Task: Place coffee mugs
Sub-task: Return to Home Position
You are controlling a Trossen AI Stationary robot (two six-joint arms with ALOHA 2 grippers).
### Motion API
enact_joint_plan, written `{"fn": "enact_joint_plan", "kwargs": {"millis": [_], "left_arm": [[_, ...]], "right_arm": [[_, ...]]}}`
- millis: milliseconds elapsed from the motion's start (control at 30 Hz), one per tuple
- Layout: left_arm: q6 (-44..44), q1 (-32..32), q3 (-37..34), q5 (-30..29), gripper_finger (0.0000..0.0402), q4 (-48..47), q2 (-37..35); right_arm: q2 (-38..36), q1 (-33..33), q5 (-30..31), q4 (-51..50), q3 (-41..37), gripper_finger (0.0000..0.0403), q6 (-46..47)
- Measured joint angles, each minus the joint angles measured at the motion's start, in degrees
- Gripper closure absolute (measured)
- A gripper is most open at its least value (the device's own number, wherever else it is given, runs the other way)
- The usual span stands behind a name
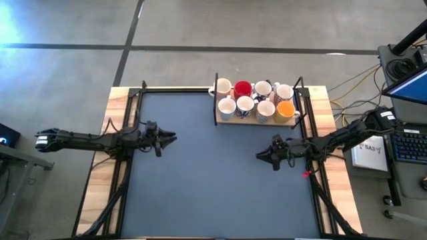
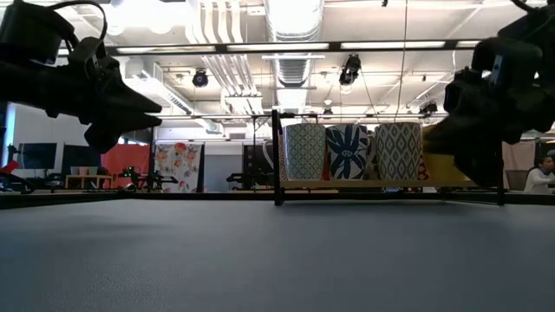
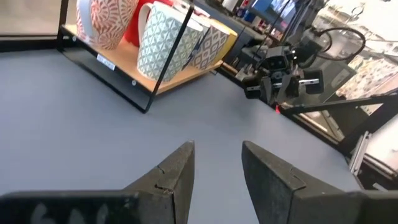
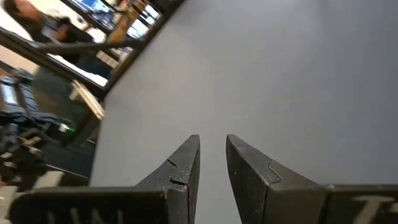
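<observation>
Several coffee mugs (image 1: 257, 99) stand upright in two rows on a wooden tray (image 1: 248, 121) with a black frame, at the far right of the dark mat. Most are white or patterned, one is red (image 1: 242, 89) and one orange (image 1: 285, 109). The left wrist view shows them too (image 3: 158, 37). My left gripper (image 1: 171, 138) hovers over the mat's left side, open and empty (image 3: 217, 149), pointing right. My right gripper (image 1: 261, 155) hovers just in front of the tray, pointing left, with a narrow gap and nothing between its fingers (image 4: 212, 140).
Bare dark mat (image 1: 213, 180) lies between the two grippers and toward the near edge. Black frame rails (image 1: 131, 113) run along both sides of the mat on the wooden table. A keyboard (image 1: 408, 145) and cables sit beyond the right edge.
</observation>
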Motion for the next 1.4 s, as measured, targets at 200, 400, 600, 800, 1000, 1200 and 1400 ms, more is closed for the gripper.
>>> {"fn": "enact_joint_plan", "kwargs": {"millis": [200,400,600,800,1000,1200,1400], "left_arm": [[-1.7,0.0,0.0,0.0,0.0285,-1.0,1.0],[-1.0,0.0,0.2,0.0,0.0285,-1.0,2.0],[-1.0,0.0,1.4,0.1,0.0285,-0.8,2.9],[-1.0,0.0,1.5,0.1,0.0285,-0.8,3.3],[-1.0,0.0,1.2,0.1,0.0285,-0.8,1.2],[-1.0,0.0,0.8,0.1,0.0285,-0.9,-3.4],[-1.0,0.0,0.8,0.1,0.0285,-0.9,-8.0]], "right_arm": [[0.0,0.0,0.0,-5.2,0.0,0.0335,0.7],[0.0,0.0,0.0,-5.7,0.0,0.0335,0.6],[0.0,0.0,0.0,-5.8,0.0,0.0335,0.6],[-0.1,0.0,0.0,-5.9,0.0,0.0335,0.6],[-3.7,-0.3,0.0,-14.1,0.0,0.0335,0.6],[-10.5,-0.3,0.0,-28.1,0.0,0.0335,0.6],[-17.7,-0.3,0.0,-36.1,0.0,0.0335,0.6]]}}
